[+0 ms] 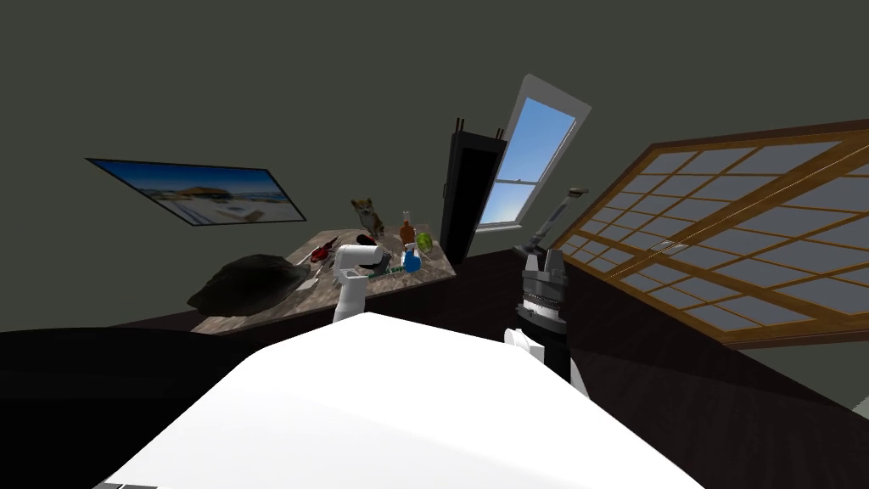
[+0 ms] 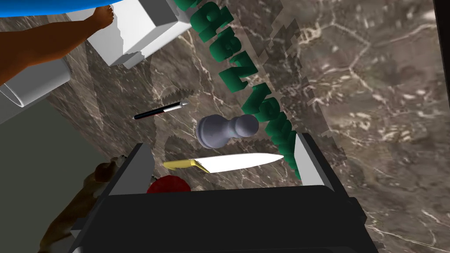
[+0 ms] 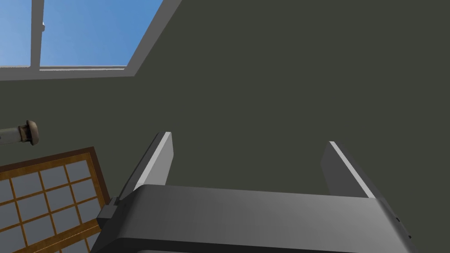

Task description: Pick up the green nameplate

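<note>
The green nameplate (image 2: 246, 88) is a row of dark green raised letters lying flat on the brown marble table (image 2: 378, 110). In the head view the nameplate (image 1: 391, 269) shows as a thin green strip beside my left gripper (image 1: 372, 265). Seen from the left wrist, my left gripper (image 2: 222, 153) hovers open above the table. One end of the nameplate reaches one of the fingertips (image 2: 303, 153). A knife (image 2: 228, 162) with a yellow handle and a grey chess pawn (image 2: 222, 131) lie between the fingers. My right gripper (image 3: 248, 153) is open and empty, held up beside the table (image 1: 543, 255).
Near the nameplate are a black pen (image 2: 160, 110), white boxes (image 2: 136, 30), a red object (image 2: 169, 184) and a dog figure (image 2: 88, 193). The table also carries a blue spray bottle (image 1: 412, 257), a brown figure (image 1: 407, 229) and a dark bag (image 1: 250, 284).
</note>
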